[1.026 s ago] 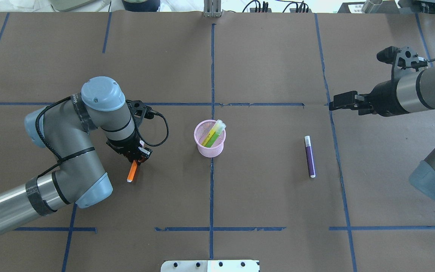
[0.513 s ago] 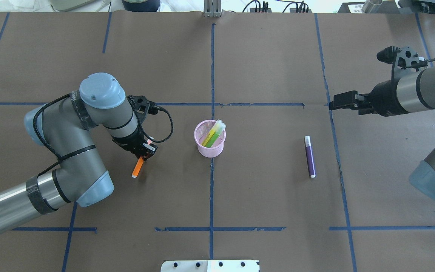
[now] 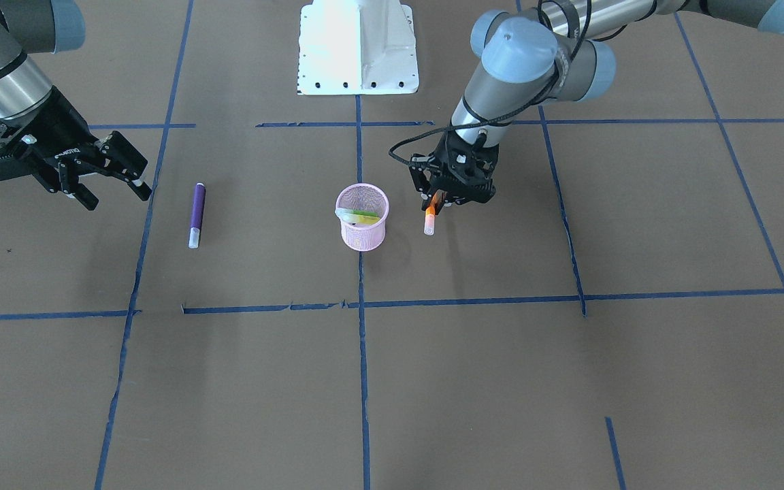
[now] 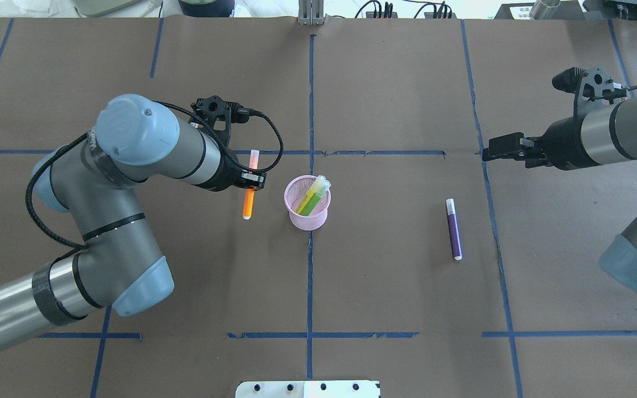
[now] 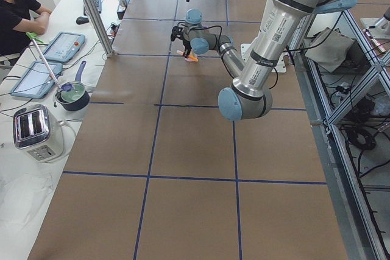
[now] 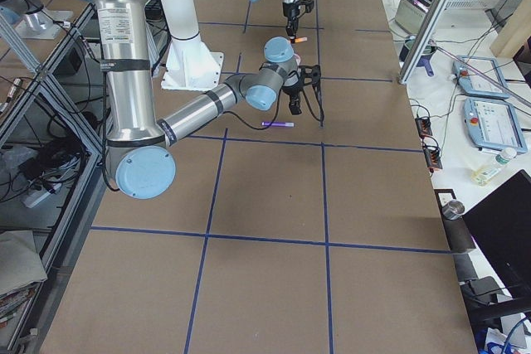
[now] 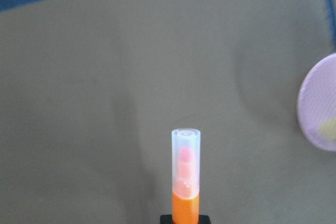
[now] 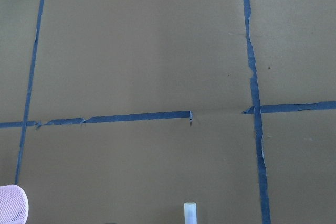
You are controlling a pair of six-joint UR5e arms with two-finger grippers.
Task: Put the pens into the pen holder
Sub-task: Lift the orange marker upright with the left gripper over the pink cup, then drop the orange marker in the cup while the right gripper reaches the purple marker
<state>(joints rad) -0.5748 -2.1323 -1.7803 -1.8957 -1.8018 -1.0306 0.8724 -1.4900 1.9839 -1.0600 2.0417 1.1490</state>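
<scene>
My left gripper point(image 4: 251, 182) is shut on the orange pen point(image 4: 248, 202) and holds it above the table, just left of the pink mesh pen holder point(image 4: 307, 218). The pen's pale cap end shows at the bottom of the left wrist view point(image 7: 186, 153), with the holder's rim point(image 7: 317, 103) at its right edge. The green pen point(image 4: 314, 198) leans inside the holder. The purple pen point(image 4: 453, 229) lies flat on the table to the holder's right. My right gripper point(image 3: 117, 197) is open and empty, hovering beyond the purple pen point(image 3: 197, 207).
Blue tape lines cross the brown table cover. The robot's white base plate point(image 3: 358, 47) sits at the near middle edge. A toaster point(image 5: 35, 131), tablets and an operator are off the table's far side.
My left gripper has lifted the orange pen off the table and carried it right and forward, close to the holder. The pen has turned to point away. The right arm has not moved.
</scene>
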